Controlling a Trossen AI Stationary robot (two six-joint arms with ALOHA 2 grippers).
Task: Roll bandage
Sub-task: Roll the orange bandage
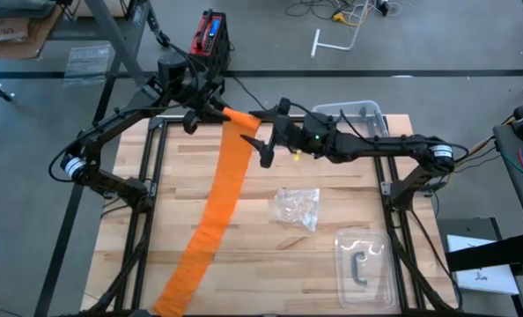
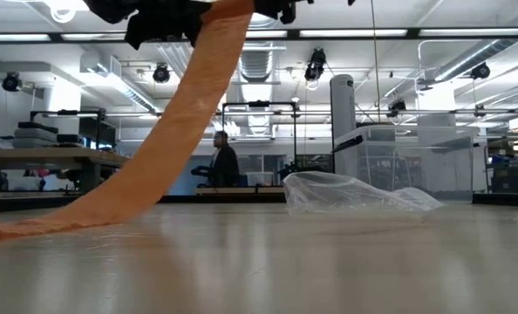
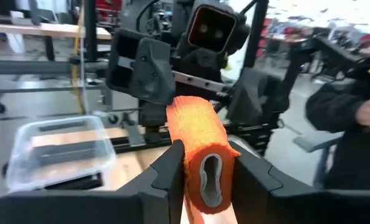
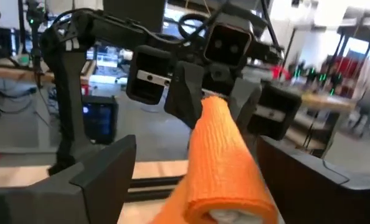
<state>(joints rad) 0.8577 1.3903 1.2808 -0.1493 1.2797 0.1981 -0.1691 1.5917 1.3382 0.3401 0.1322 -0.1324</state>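
Left gripper (image 3: pixel 203 174) pinches the rolled end of the bright orange fabric bandage (image 1: pixel 219 195), held above the table's far edge. Loose tail drapes down across the pale wood table (image 1: pixel 332 255), its end cut off at the near edge. Right gripper (image 4: pixel 197 180) sits spread either side of the roll, not touching. Low view crops both grippers. Crumpled clear plastic wrapper (image 1: pixel 298 208) lies right of the strip. Person (image 2: pixel 223 163) stands in the workshop behind.

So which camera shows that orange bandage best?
The high view: nearly the whole bandage shows, running from the grippers down across the table. The low view catches only its hanging slope; the left wrist view shows the rolled end in the left jaws; the right wrist view shows the roll close up.
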